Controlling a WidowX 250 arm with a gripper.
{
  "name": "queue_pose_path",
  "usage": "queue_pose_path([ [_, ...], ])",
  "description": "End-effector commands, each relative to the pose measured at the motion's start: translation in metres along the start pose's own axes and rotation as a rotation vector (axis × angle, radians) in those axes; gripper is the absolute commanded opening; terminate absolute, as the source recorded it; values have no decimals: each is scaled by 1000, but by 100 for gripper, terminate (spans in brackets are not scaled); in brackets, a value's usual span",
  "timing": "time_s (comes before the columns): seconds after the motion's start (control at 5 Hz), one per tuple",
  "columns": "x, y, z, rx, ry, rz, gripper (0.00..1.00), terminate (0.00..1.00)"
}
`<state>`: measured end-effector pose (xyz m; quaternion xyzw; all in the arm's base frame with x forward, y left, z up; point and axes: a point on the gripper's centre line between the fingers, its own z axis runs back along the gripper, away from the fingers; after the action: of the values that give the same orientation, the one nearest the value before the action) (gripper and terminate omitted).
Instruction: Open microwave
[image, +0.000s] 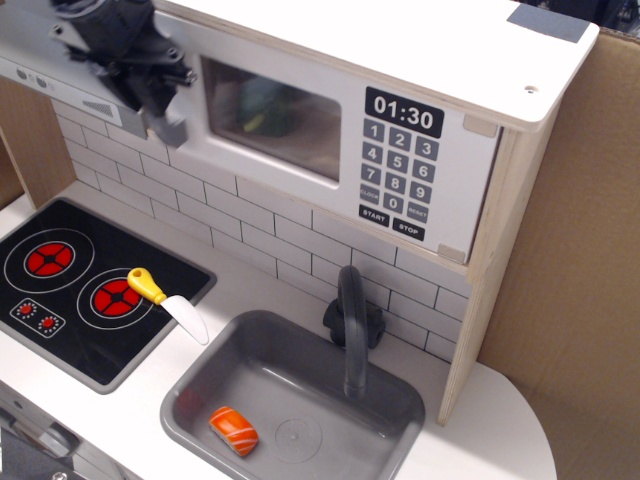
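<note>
The microwave (400, 60) is a white wooden box at the top, with a clock display reading 01:30 and a grey keypad (398, 172). Its white door (270, 160) has a clear window, and dim objects show inside. The black gripper (150, 88) is at the door's left edge, shut on the grey bar handle (168, 128), of which only the lower end shows. The door's left side stands slightly out from the box, hinged beside the keypad.
A grey hood (30, 60) is left of the gripper. Below are a black stove (70, 275), a yellow-handled toy knife (165, 300), a grey sink (390, 400) holding an orange salmon piece (233, 430), and a dark faucet (352, 325). A cardboard wall (580, 250) stands on the right.
</note>
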<state>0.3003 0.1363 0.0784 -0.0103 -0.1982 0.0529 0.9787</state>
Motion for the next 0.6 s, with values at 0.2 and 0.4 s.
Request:
queue_pose_path([
  [0.2, -53, -3, 58, -48, 93, 56, 100, 0],
  [0.4, -64, -12, 89, -60, 157, 88, 100, 0],
])
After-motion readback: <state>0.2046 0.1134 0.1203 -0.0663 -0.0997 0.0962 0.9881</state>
